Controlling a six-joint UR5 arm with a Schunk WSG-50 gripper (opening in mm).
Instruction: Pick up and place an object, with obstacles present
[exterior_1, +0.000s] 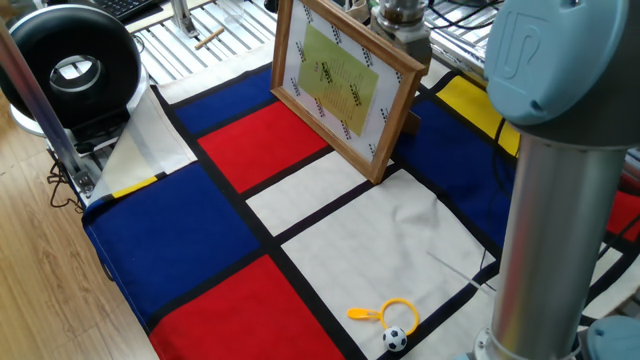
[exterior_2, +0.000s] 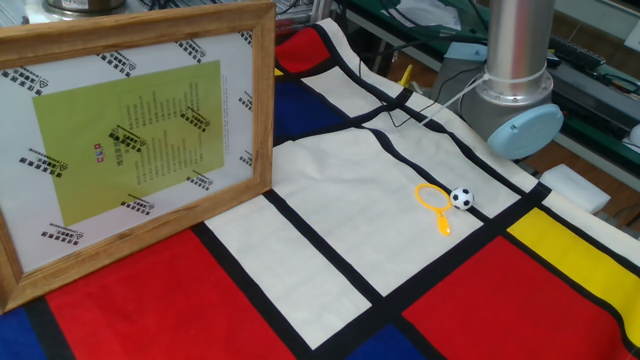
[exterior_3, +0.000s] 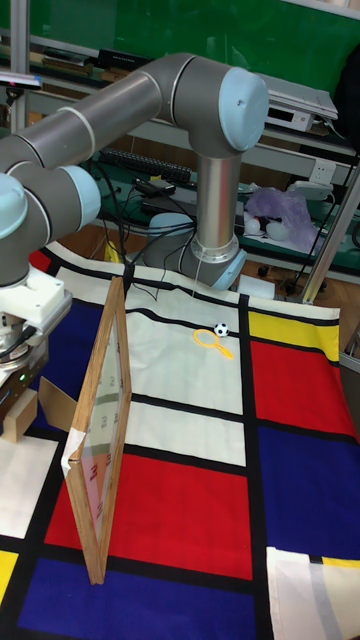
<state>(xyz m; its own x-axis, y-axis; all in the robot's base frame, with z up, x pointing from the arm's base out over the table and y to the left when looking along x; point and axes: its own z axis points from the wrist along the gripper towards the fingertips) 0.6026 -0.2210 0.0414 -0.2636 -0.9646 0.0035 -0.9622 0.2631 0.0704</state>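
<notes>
The tan wooden cube shows at the left edge of the tall view, behind the upright picture frame. My gripper hangs right over the cube with its fingers down at the cube's top. The picture edge cuts off the jaws, so their grip is unclear. In the two fixed views the frame hides the fingers, and only the metal wrist shows above its top edge. A small brown corner peeks from behind the frame.
A yellow plastic ring and a tiny football lie on a white patch near the arm's base. The arm's thick column fills the right of one fixed view. A black round device stands off the cloth's far left.
</notes>
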